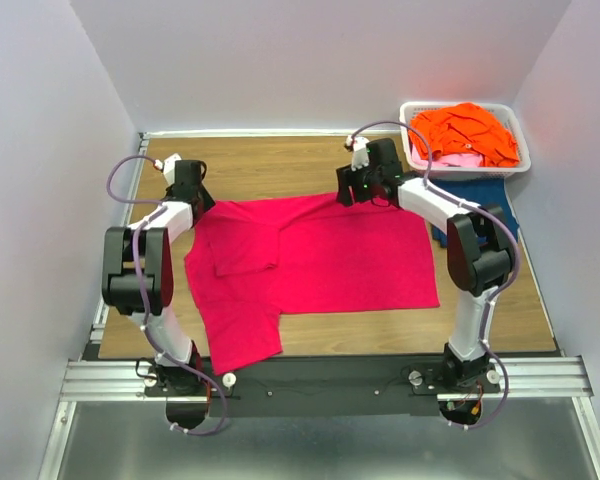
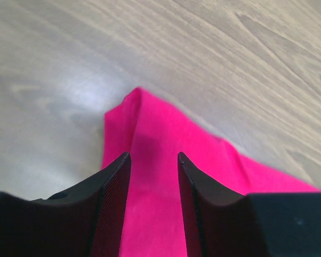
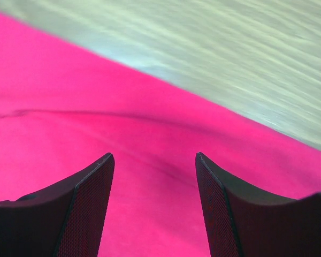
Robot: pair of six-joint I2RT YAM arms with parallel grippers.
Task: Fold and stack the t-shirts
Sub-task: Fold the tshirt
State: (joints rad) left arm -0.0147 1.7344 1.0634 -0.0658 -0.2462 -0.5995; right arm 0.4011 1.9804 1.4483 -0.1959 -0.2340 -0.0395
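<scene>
Wooden tabletop (image 1: 280, 160) fills the walled cell, the magenta t-shirt (image 1: 320, 260) lying spread and partly folded on it; both arms reach forward with elbows raised, wrists bent down over its far edge. We see the left gripper (image 2: 154, 160) parted above the shirt's far left corner and the right gripper (image 3: 155, 160) wider over the far edge, neither pinching cloth; whether they touch it we cannot tell.
</scene>
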